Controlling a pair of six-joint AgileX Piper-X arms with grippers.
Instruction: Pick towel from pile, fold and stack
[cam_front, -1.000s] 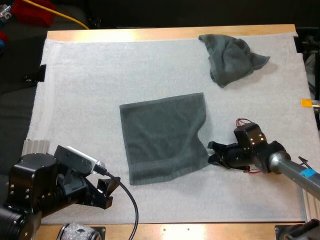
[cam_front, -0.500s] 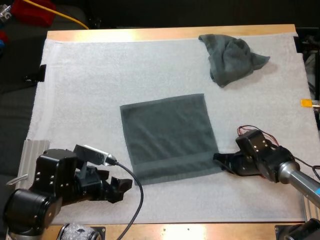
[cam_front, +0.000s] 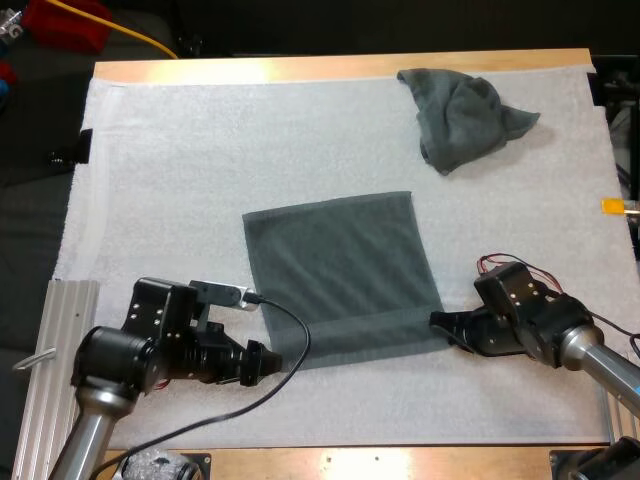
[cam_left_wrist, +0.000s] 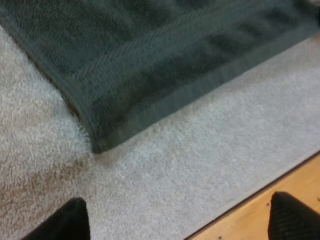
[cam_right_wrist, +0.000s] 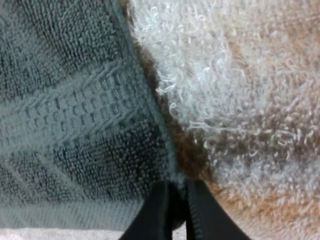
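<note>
Towel corner pinched, right hand; left hand spread.

One flat towel, one crumpled towel, one mat.

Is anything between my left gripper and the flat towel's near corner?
Nothing visible. Only bare white mat lies between the open left gripper and the near corner of the flat towel; the crumpled towel sits far off.
</note>
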